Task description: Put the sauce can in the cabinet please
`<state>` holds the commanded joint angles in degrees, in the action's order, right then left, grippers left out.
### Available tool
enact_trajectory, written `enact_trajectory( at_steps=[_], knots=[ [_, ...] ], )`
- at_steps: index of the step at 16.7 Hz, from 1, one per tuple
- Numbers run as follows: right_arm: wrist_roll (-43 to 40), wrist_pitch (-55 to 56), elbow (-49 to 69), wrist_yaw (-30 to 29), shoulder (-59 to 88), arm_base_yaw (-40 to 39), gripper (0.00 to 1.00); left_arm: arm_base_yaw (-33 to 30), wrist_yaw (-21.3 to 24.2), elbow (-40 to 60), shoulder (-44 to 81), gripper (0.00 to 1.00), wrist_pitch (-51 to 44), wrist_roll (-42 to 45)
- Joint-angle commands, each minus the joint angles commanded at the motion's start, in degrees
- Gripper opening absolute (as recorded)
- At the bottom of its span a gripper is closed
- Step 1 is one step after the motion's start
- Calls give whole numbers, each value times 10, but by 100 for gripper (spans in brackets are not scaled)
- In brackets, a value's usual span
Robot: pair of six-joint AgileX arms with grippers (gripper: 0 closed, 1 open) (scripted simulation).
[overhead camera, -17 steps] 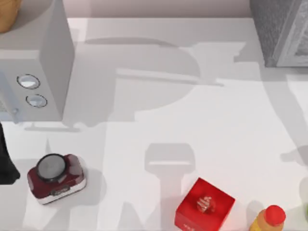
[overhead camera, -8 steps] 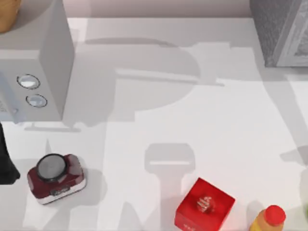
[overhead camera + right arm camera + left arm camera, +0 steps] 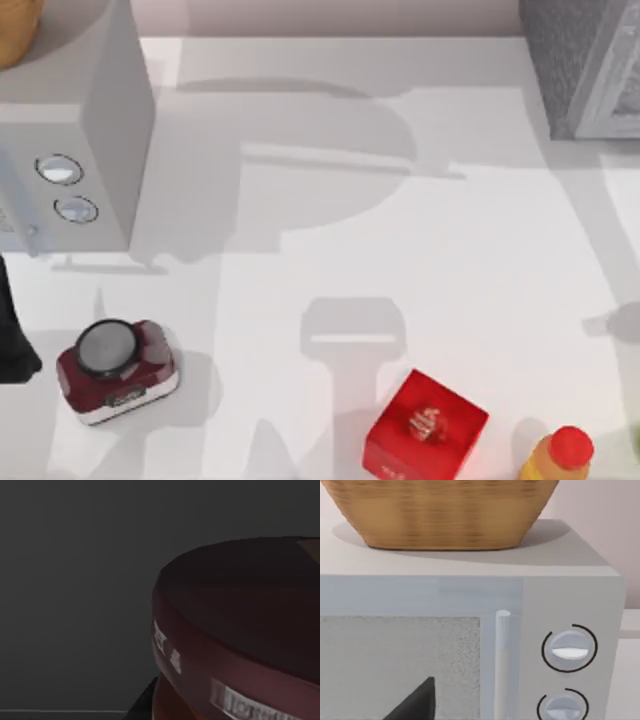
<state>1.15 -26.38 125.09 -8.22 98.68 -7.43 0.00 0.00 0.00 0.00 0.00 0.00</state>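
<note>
Sauce can (image 3: 240,645): seen close in the dark right wrist view, maroon top and rim against a dark grey wall (right gripper's grip cannot be told); cabinet (image 3: 585,65) at table's (image 3: 400,250) far right corner; left arm (image 3: 12,330) parked at left edge beside the microwave (image 3: 80,130).

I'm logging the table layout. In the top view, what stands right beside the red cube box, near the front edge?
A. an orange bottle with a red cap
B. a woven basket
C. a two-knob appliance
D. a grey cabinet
A: the orange bottle with a red cap stands just right of the red cube box.
</note>
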Motion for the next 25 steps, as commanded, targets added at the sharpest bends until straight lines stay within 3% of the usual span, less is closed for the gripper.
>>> enact_trajectory(
  at_steps=[12,25],
  knots=[
    [-1,14,66,13,82,15,0,0,0,0,0,100,0,0],
    [-1,14,66,13,82,15,98,0,0,0,0,100,0,0]
  ],
)
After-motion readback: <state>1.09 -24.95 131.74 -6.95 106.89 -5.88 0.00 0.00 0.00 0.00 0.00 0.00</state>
